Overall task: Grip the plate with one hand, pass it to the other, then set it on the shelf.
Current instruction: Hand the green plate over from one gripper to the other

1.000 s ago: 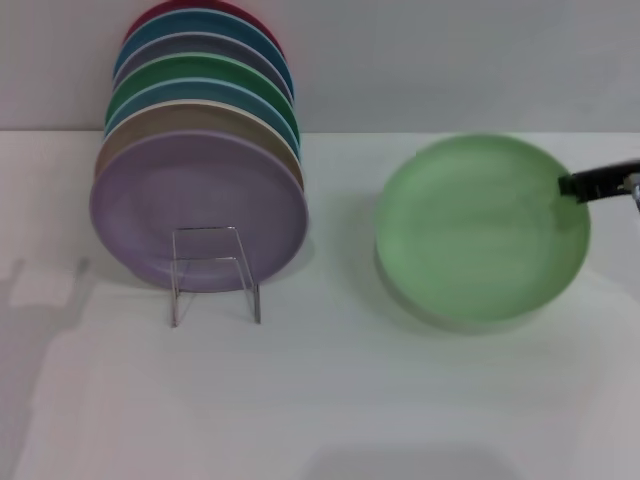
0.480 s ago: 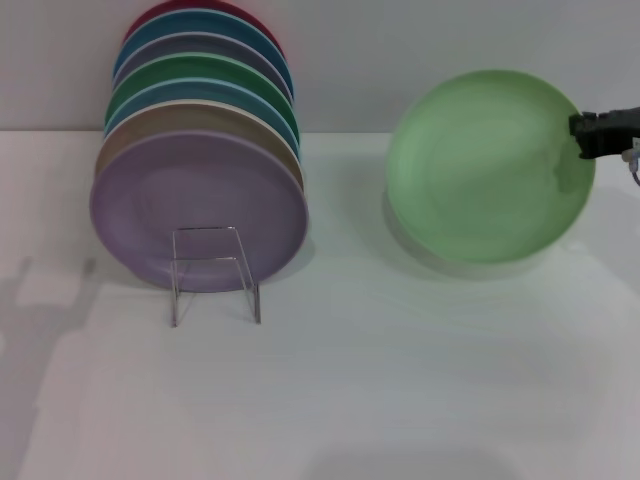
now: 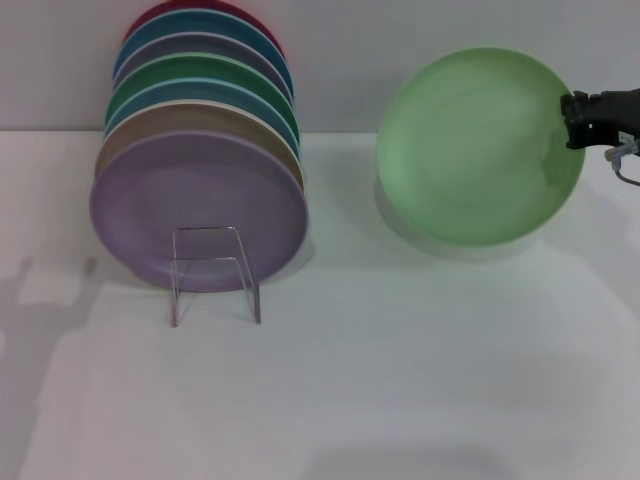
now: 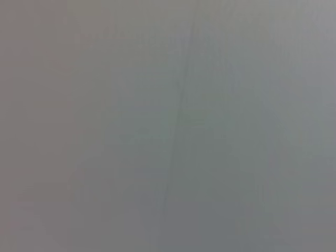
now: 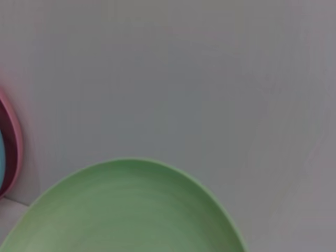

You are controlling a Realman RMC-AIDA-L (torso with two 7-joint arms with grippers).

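The right tool [image 3: 572,112] pinches the mint-green plate [image 3: 475,145] by its right rim, raised off the bench [image 3: 400,380] — the rack [image 3: 214,272] lies well left, on the unseen left tool's side.

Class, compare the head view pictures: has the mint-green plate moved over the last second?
Yes. The plate, held by the right hand, has risen off the table, now level with the upper plates in the shelf.

Head view looking forward-down over table [image 3: 400,380], right wrist view close, both sharing plate [image 3: 480,145], left wrist view blank
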